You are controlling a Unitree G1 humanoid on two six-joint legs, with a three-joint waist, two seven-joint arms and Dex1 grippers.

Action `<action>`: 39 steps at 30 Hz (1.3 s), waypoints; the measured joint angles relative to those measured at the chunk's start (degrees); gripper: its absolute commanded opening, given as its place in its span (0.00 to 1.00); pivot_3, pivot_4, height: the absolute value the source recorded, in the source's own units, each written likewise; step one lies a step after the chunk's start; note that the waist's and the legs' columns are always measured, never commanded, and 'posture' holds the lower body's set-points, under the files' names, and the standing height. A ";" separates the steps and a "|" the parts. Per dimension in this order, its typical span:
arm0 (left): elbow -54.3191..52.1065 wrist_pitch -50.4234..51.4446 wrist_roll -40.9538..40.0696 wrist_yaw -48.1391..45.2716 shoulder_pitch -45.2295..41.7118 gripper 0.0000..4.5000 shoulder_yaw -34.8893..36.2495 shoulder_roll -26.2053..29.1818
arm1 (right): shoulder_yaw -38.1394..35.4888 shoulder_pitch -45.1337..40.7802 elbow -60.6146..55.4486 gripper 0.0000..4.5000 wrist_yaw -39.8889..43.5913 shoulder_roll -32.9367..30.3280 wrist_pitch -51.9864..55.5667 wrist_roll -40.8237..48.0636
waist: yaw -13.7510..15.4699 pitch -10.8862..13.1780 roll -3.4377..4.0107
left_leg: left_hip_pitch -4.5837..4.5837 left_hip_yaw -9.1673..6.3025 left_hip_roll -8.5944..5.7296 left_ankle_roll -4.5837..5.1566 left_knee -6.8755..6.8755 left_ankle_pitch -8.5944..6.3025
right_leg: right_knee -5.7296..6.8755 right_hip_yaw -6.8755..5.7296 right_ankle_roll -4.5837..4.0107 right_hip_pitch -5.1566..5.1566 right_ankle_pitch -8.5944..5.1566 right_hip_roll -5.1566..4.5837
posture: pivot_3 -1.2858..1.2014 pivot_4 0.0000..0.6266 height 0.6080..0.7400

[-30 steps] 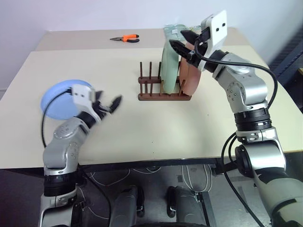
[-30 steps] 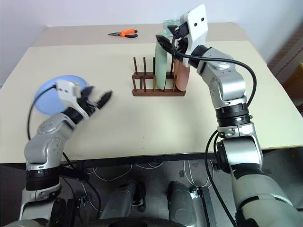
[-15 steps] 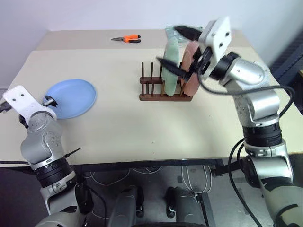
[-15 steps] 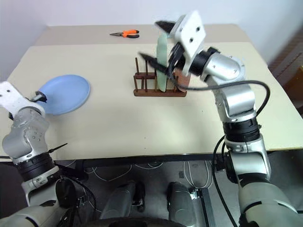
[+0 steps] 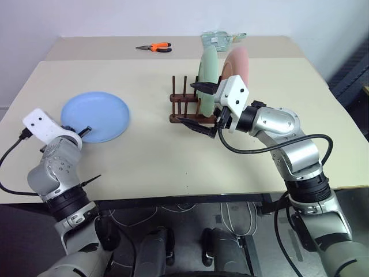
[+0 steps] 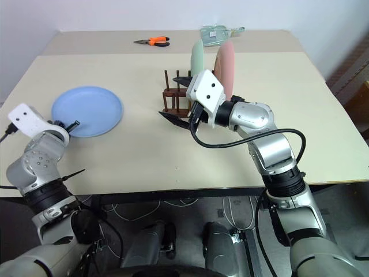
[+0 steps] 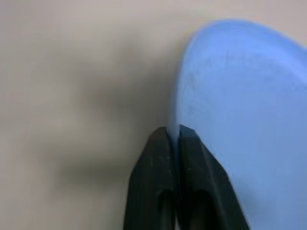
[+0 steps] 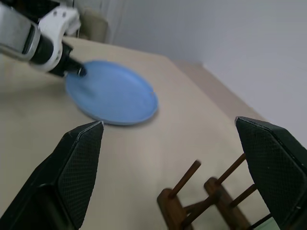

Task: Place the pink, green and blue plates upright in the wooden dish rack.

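The wide beige rectangular table (image 5: 173,156) carries everything here; a second beige table top (image 5: 104,49) butts against its far edge.

The round flat blue plastic plate (image 5: 95,117) lies flat on the table, and the left gripper (image 7: 173,134) has its two black fingers pinched together on the plate's rim, the rim caught edge-on between the tips in the left wrist view; the rest of the plate spreads away beyond those closed jaws.

The round pink plate (image 5: 238,63) stands on edge in the small dark brown wooden dish rack (image 5: 187,109), in the slot farthest from the right gripper's jaws; the round pale green plate (image 5: 207,72) stands on edge just beside it, one slot nearer those jaws, close to the pink one but apart from it at the rims.

The right gripper (image 5: 199,107) hangs just in front of the rack with its jaws spread wide and nothing between them; the rack's free upright pegs sit directly behind the gap, and in the right wrist view the pegs lie low between the two fingers while the blue plate lies well beyond them.

Far past both sets of jaws, a pair of orange-handled pliers (image 5: 154,47) and a crumpled clear plastic bag (image 5: 218,38) rest on the rear table top.
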 measured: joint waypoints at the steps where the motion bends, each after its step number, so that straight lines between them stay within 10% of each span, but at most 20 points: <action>1: -2.77 -0.78 -0.16 -0.74 0.32 0.02 -1.83 -0.87 | 1.35 0.03 0.07 1.00 0.26 0.14 -1.01 -1.34 | 0.00 0.00 0.00 | 0.00 0.00 0.00 0.00 0.00 0.00 | 0.00 0.00 0.00 0.00 0.00 -0.01 | 0.52 0.24 1.00; 13: -28.37 5.22 -7.36 -0.03 0.70 0.02 -14.87 -7.95 | 13.90 -7.35 18.09 1.00 -4.36 7.54 -25.79 -22.69 | -0.28 0.01 -0.02 | 0.05 0.00 0.07 -0.12 -0.02 0.09 | 0.01 0.07 -0.04 0.01 0.01 0.13 | 0.52 0.24 1.00; 16: -30.25 7.17 -8.16 1.44 0.69 0.00 -15.15 -9.25 | 14.34 -9.47 24.09 0.82 -6.75 8.85 -30.92 -26.45 | -0.22 0.02 -0.03 | 0.05 -0.01 0.07 -0.11 -0.01 0.09 | 0.00 0.07 -0.04 0.03 0.01 0.13 | 0.52 0.24 1.00; 23: -32.30 9.01 -10.09 3.00 0.78 0.00 -14.50 -10.60 | 14.45 -10.83 29.29 0.02 -8.61 8.99 -37.75 -30.68 | -0.34 0.02 -0.03 | 0.05 -0.03 0.07 -0.12 -0.02 0.09 | 0.00 0.07 -0.04 0.03 0.01 0.15 | 0.52 0.24 1.00; 29: -29.73 4.83 -18.21 6.57 -4.18 0.54 -4.26 -13.33 | 14.11 -10.82 29.25 0.00 -9.98 9.49 -39.68 -32.40 | -0.31 0.04 -0.06 | 0.05 -0.08 0.09 -0.12 0.00 0.10 | 0.00 0.08 -0.05 0.04 0.01 0.14 | 0.52 0.24 1.00; 35: -19.29 -5.99 -14.54 8.79 -7.13 0.54 7.26 3.11 | 11.57 -10.75 27.21 0.00 -8.53 10.74 -38.82 -27.90 | -0.72 0.05 -0.05 | 0.08 -0.06 0.10 -0.16 -0.07 0.12 | 0.02 0.05 -0.05 0.02 0.00 0.21 | 0.52 0.24 1.00; 39: -14.47 -10.26 -6.05 -1.12 8.77 0.54 -0.41 13.63 | 5.88 -9.87 16.60 0.00 -5.71 17.28 -25.45 -11.97 | -0.44 0.03 -0.04 | 0.08 -0.08 0.09 -0.17 -0.12 0.11 | 0.07 0.01 -0.05 0.10 0.01 0.22 | 0.52 0.24 1.00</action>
